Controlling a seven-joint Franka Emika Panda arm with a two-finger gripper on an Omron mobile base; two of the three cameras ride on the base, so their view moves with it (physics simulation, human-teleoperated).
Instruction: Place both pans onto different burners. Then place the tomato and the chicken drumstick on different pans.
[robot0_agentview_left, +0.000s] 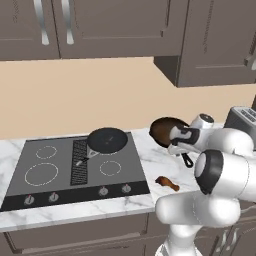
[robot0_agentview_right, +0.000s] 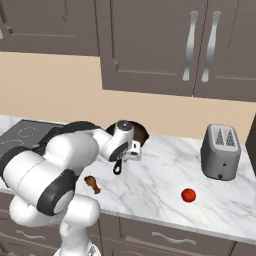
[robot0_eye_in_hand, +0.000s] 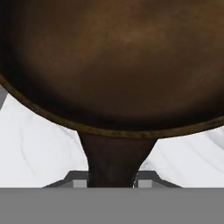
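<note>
Hand (robot0_eye_in_hand: 112, 181) clamped on brown pan (robot0_eye_in_hand: 113, 61) handle, seen close in hand view; tomato (robot0_agentview_right: 188, 195) seen on desk (robot0_agentview_right: 165, 175) in right base view.

Arm bent forward from base, elbow high, forearm reaching down to the counter just right of the cooktop edge. Gripper (robot0_eye_in_hand: 111, 181) closed on brown pan's handle (robot0_eye_in_hand: 114, 159), one finger (robot0_eye_in_hand: 78, 183) each side. Wrist and hand (robot0_agentview_left: 187, 137) angled low, toward the back wall.
</note>
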